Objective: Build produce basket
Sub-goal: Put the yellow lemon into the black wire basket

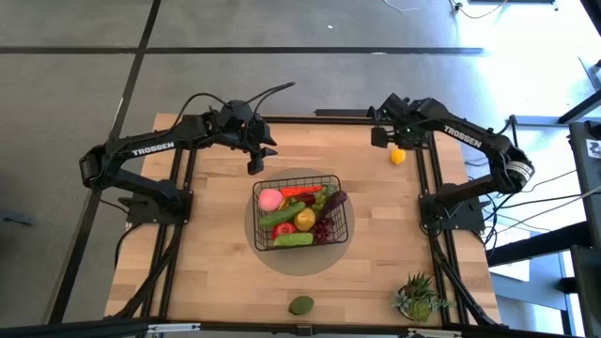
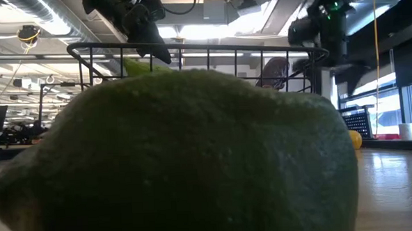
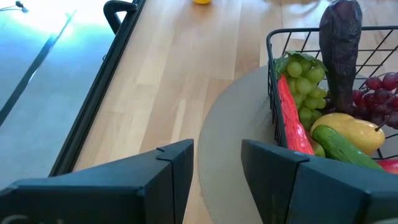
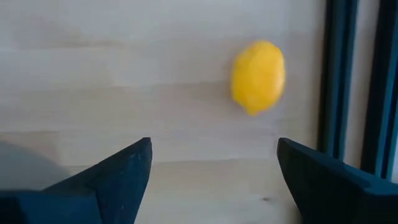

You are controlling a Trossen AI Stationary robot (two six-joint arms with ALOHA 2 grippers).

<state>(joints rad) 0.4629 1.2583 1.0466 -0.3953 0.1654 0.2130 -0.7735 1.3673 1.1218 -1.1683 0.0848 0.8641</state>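
The wooden desk carries a round grey mat at its middle, and on the mat stands the black wire-mesh basket. The basket already holds most of the produce: a pink peach, a red chilli, green grapes, a purple eggplant, a yellow pear, dark red grapes, a red tomato and two cucumbers.

The left arm reaches over the desk's far side, and its left claw hangs just beyond the basket's far left corner, above the mat's edge. Its fingers stand partly apart with nothing between them.

The right arm stretches along the far right part of the desk. The right claw hovers just beside a yellow lemon, which lies on bare wood near the desk's right rail, well apart from the basket. This claw is spread wide and holds nothing; in the right wrist view the lemon sits beyond the fingers, not between them.

A spiky green potted plant stands at the near right corner. A green lime lies alone near the front edge, so near the low camera that it fills that view.
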